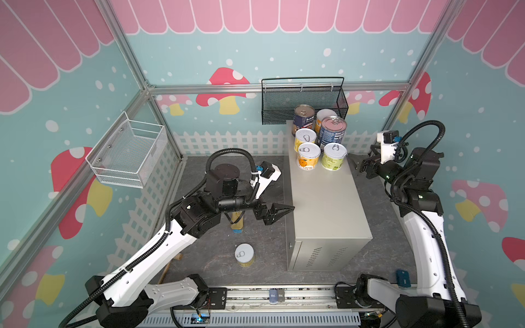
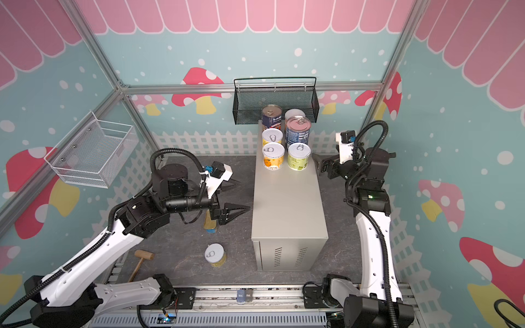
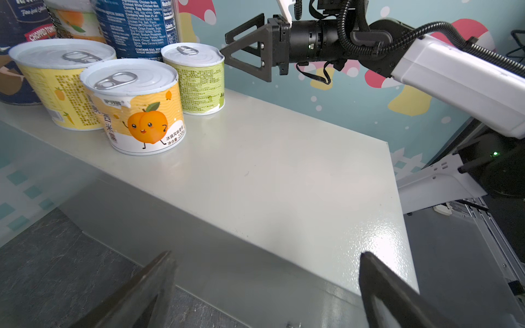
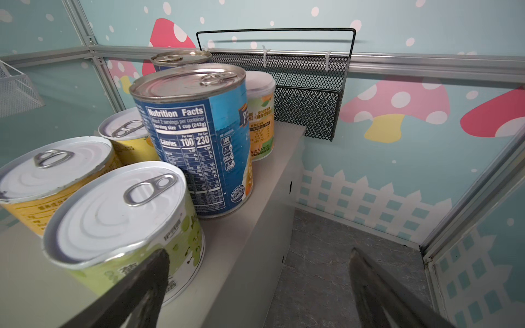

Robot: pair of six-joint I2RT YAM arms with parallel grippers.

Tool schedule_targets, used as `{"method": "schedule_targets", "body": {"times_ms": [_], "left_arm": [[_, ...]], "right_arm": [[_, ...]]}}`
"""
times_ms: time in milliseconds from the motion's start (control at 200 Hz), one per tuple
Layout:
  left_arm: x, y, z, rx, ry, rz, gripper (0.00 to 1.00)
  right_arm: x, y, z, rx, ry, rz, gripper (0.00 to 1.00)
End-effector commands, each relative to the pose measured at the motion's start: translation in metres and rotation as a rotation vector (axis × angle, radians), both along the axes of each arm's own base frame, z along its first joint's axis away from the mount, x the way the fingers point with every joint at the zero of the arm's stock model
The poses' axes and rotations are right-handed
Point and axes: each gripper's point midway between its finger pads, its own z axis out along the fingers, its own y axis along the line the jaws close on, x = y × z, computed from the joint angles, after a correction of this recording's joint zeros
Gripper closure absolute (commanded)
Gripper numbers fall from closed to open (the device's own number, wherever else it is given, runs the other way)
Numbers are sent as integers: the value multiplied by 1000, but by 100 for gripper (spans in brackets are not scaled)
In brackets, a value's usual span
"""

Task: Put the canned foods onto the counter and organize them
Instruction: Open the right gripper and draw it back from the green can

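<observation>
Six cans [image 1: 319, 139] stand clustered on the far end of the surface [image 1: 326, 204] — a yellow can [image 1: 244, 254] and the gold tin [image 1: 237, 224] sit on the floor to its left. My left pincer [image 2: 245, 195] gapes wide and empty at its left edge; my right pincer [image 1: 353, 163] — also spread wide, holding nothing — hangs off its right edge.

- We see the counter [image 1: 324, 204] in plain beige-grey.
- The tall can [image 4: 196, 142] wears a dark-blue label with white print.
- The peach can [image 3: 136, 113] is yellow, wavy-striped (an orange cartoon peach on it).
- The green can [image 3: 199, 82] is lime with paler waves.
- We note teal walls [image 1: 199, 56] printed with pink-red mushrooms [image 1: 224, 85].
</observation>
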Motion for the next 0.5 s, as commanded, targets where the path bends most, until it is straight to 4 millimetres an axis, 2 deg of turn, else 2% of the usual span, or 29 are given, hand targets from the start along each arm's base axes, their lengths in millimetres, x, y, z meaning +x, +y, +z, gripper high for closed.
{"method": "schedule_targets", "body": {"times_ms": [0, 275, 495], "left_arm": [[0, 1, 8, -6, -14, 2, 1], [1, 2, 6, -4, -10, 8, 1], [2, 2, 4, 3, -14, 14, 1]], "right_arm": [[0, 7, 0, 10, -16, 52, 1], [1, 9, -3, 17, -7, 67, 1], [3, 2, -1, 11, -10, 21, 1]]}}
